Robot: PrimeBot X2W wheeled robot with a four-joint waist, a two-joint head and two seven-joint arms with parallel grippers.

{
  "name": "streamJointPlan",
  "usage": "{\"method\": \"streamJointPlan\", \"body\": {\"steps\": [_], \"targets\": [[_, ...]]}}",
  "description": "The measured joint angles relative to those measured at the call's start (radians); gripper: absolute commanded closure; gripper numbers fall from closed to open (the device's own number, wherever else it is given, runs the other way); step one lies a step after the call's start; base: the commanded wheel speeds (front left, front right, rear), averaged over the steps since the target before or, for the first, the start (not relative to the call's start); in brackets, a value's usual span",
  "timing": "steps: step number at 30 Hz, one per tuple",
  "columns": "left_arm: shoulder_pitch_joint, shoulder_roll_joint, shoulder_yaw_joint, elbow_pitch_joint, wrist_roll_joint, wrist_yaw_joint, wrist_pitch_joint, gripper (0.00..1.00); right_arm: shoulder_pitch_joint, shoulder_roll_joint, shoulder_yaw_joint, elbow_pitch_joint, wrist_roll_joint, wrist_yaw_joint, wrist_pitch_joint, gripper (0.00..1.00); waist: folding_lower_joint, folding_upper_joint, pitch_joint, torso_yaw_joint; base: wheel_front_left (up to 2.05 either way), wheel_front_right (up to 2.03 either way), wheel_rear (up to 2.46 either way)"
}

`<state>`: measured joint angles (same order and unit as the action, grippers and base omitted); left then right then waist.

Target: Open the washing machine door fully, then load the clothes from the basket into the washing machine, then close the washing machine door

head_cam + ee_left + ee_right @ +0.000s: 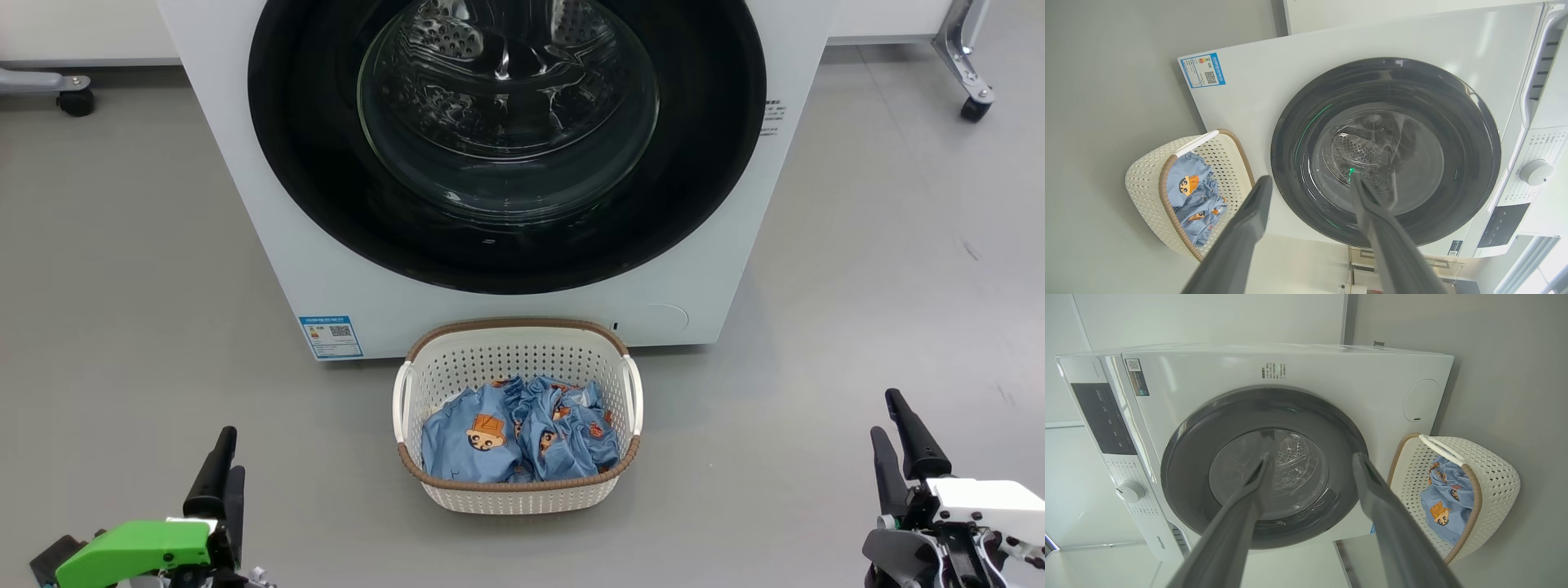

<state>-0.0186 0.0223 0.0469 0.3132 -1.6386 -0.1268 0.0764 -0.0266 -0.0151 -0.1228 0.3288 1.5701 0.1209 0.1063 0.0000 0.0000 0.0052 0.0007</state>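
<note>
The white washing machine (245,204) stands ahead with its round black door (310,196) shut flat against the front; the steel drum shows through the glass bowl. On the floor right before it sits the cream basket (517,490), holding the light blue clothes (514,441) with cartoon faces. My left gripper (222,469) rests low at the left, open and empty, well away from the basket. At the lower right my right gripper (898,433) is open and empty too. The left wrist view takes in the door (1298,163) and basket (1147,192); so does the right wrist view, door (1188,477), basket (1494,473).
Grey floor (122,286) spreads on both sides of the washing machine. A castor on a metal leg (75,100) stands at the far left, another castor (974,106) at the far right. The control panel and dial (1535,171) lie along the machine's top.
</note>
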Motion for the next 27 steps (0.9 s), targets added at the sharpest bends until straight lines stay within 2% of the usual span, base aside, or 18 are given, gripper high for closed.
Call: {"method": "streamJointPlan", "body": {"steps": [8, 27], "targets": [[-0.005, 0.019, -0.025, -0.014, 0.063, 0.000, -0.029, 0.00, -0.020, -0.026, 0.025, -0.010, -0.066, 0.000, -0.031, 0.00, 0.0000, 0.0000, 0.003, 0.000, 0.00, 0.00, 0.00], [-0.049, 0.095, -0.121, -0.030, 0.309, 0.000, -0.109, 0.00, -0.073, -0.097, 0.105, -0.008, -0.288, 0.000, -0.114, 0.00, 0.0000, 0.0000, 0.008, 0.003, 0.00, 0.00, 0.00]]}}
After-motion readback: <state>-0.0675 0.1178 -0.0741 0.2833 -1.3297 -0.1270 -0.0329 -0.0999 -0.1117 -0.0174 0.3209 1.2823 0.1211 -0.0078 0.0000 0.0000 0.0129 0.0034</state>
